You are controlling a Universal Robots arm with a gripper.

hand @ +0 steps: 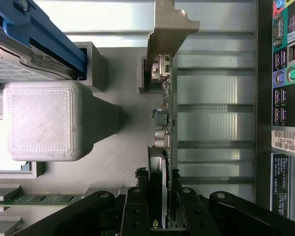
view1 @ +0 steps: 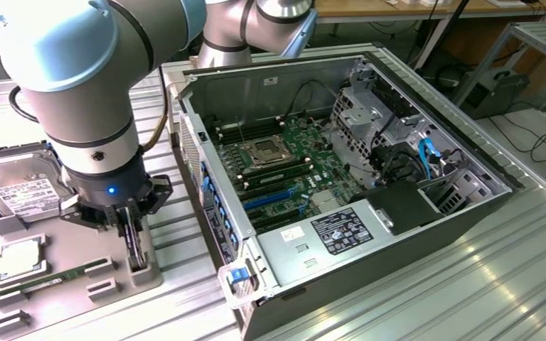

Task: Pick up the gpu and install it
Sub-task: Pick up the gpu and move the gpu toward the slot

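The gpu (hand: 163, 123) stands on edge in a slot of the grey holder tray (view1: 111, 284), its silver bracket (hand: 169, 24) at the end far from the gripper. My gripper (hand: 163, 216) points straight down over the card, with a black finger (hand: 136, 206) on each flat side, shut on the gpu. In the exterior view the gripper (view1: 131, 238) is at the exterior view's left of the open computer case (view1: 349, 177), and the gpu (view1: 136, 254) shows as a thin dark edge below the fingers.
On the tray lie a silver hard drive (view1: 17, 185), a processor (view1: 22, 259) and a green memory stick (view1: 50, 279). A grey tray post (hand: 41, 120) stands beside the card. The case's motherboard has blue expansion slots (view1: 268, 199). The case's port panel (hand: 285, 98) is close by.
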